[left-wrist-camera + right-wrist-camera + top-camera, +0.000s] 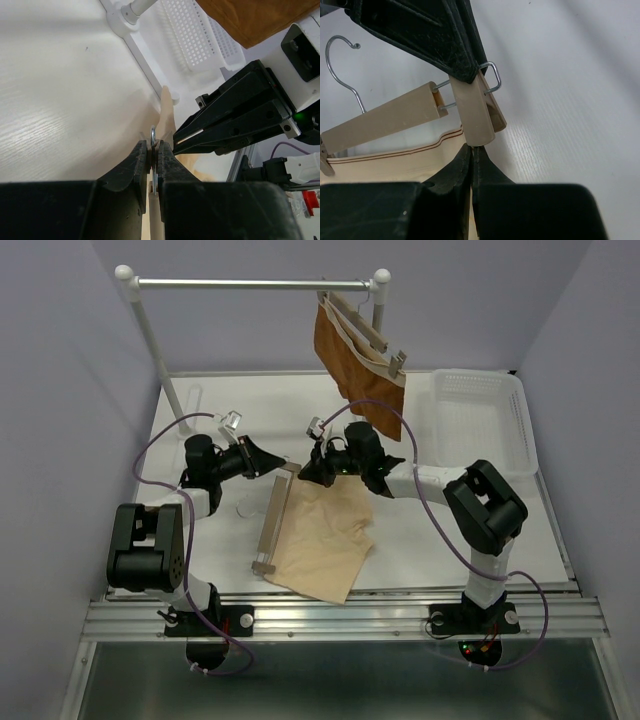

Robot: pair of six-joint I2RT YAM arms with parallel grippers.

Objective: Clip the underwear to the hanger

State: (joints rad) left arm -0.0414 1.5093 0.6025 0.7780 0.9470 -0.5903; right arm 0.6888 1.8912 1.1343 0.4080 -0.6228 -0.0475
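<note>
The hanger (275, 520) is a light wooden bar held up off the table at its far end, running near to far, with a clip at each end. The beige underwear (328, 538) hangs just right of it. My left gripper (281, 466) is shut on the far clip (154, 136), pinching its wire and wooden paddles (476, 107). My right gripper (304, 478) is shut on the underwear's striped waistband edge (395, 156) and holds it right under that clip's mouth. The thin hook (340, 65) shows in the right wrist view. The near clip (262, 566) is closed and holds the near end of the waistband.
A white rail (250, 284) at the back carries a second wooden hanger with a rust-brown garment (358, 365). A white mesh basket (480, 420) stands at the back right. The rack's foot (125, 20) lies on the table beyond my left gripper.
</note>
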